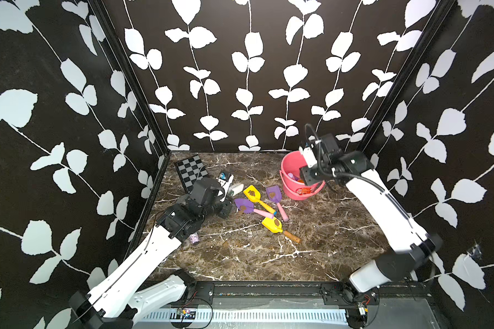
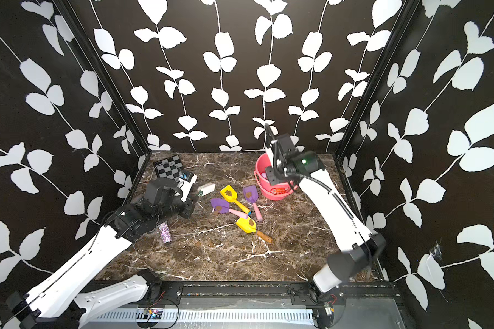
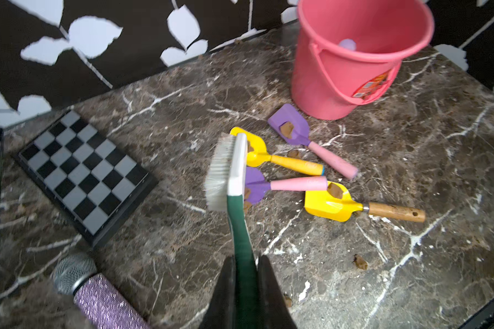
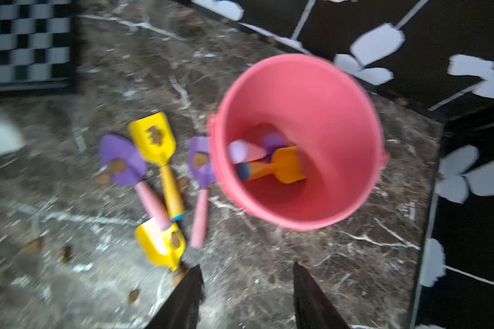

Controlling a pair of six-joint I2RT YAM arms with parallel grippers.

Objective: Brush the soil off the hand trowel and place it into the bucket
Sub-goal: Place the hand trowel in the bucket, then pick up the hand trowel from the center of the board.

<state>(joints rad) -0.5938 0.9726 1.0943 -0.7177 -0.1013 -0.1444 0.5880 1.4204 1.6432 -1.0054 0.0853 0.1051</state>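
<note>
Several hand trowels lie mid-table, each with brown soil (image 3: 286,128) on its blade: a yellow one (image 3: 257,155), two purple ones with pink handles (image 3: 293,128) (image 3: 255,185), and a yellow one with a wooden handle (image 3: 325,205). My left gripper (image 3: 247,259) is shut on the green handle of a white brush (image 3: 228,173), whose head hangs over the nearest blades. The pink bucket (image 4: 340,114) stands at the back right with an orange trowel (image 4: 285,165) inside. My right gripper (image 4: 246,265) hovers above the bucket, open and empty.
A chessboard (image 3: 83,173) lies at the back left. A glittery microphone (image 3: 97,299) lies near the left arm. Loose soil clumps (image 3: 360,262) dot the marble table (image 1: 240,256). Patterned walls close in on three sides.
</note>
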